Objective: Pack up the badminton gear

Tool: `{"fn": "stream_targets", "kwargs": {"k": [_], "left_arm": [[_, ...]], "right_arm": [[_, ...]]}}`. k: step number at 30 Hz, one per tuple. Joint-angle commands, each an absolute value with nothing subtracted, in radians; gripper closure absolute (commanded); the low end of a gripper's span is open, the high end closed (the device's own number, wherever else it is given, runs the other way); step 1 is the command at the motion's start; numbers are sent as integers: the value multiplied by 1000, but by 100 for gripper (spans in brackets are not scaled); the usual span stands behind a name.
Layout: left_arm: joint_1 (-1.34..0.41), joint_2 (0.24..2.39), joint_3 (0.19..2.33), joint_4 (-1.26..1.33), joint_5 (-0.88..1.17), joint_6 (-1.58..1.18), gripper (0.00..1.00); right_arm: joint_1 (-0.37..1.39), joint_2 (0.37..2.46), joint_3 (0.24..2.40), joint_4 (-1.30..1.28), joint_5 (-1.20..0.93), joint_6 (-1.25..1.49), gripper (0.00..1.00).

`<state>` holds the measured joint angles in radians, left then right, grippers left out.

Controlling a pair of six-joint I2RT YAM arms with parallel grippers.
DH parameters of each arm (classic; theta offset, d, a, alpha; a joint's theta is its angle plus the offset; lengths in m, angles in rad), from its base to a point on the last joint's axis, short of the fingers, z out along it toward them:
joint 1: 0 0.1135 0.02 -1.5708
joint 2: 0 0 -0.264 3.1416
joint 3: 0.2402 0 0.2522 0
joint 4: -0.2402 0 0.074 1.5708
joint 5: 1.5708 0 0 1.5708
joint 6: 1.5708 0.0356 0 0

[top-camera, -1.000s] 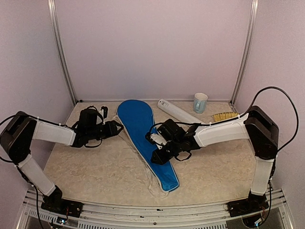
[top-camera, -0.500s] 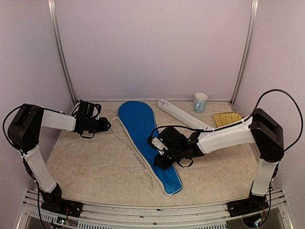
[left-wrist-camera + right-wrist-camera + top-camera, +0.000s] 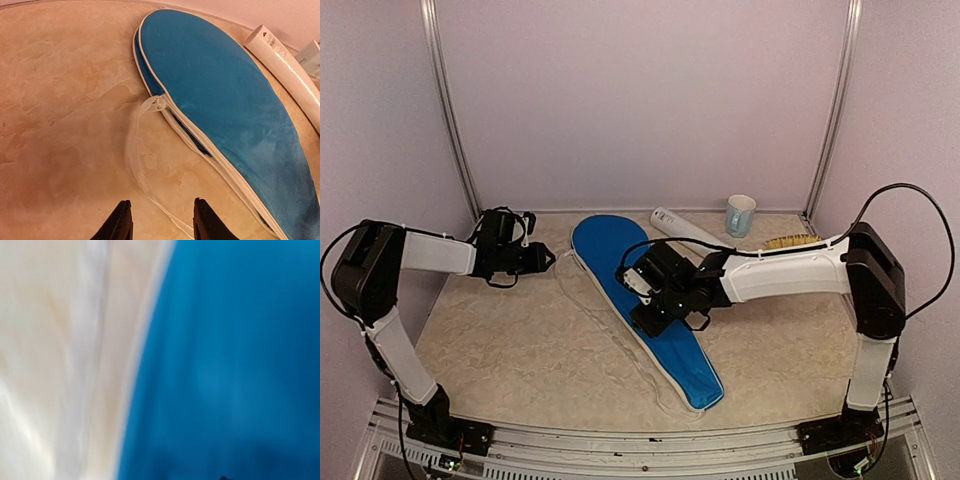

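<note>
The blue racket cover (image 3: 620,265), mid-frame, looks soft and floppy, best pinched at its zipper edge (image 3: 190,132); left gripper (image 3: 161,210) stands apart, the right gripper (image 3: 655,316) I cannot tell

Blue cover (image 3: 605,255) flat, white tube (image 3: 682,228) beside

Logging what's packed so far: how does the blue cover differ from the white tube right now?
The blue cover is flat and racket-shaped; the white tube is a round cylinder. The cover lies in the middle under the right gripper; the tube lies at the back by the mug, no gripper at it. The cover has a zipped edge; the tube a labelled end. Both lie on the table, slanting alike.
</note>
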<state>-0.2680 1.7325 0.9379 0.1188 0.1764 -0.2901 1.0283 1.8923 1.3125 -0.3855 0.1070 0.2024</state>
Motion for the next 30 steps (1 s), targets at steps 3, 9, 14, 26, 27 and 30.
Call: {"fn": "stream_targets", "kwargs": {"k": [3,9,14,26,27,30], "left_arm": [[-264,1680,893,183,221,-295,58],[-265,1681,880,202,258,-286,57],[-271,1683,865,228,291,-289,61],[-438,1641,800,213,200,-262,65],[-452,1646,798,214,188,-262,65],[-465,1693,816,211,183,-263,66]], "right_arm": [[1065,2099,1549,-429,222,149,46],[1077,2233,1652,-453,321,138,45],[1080,2310,1673,-484,387,130,57],[1135,2124,1312,-380,267,134,100],[1143,2096,1274,-365,254,138,100],[1156,2013,1164,-315,207,142,100]]}}
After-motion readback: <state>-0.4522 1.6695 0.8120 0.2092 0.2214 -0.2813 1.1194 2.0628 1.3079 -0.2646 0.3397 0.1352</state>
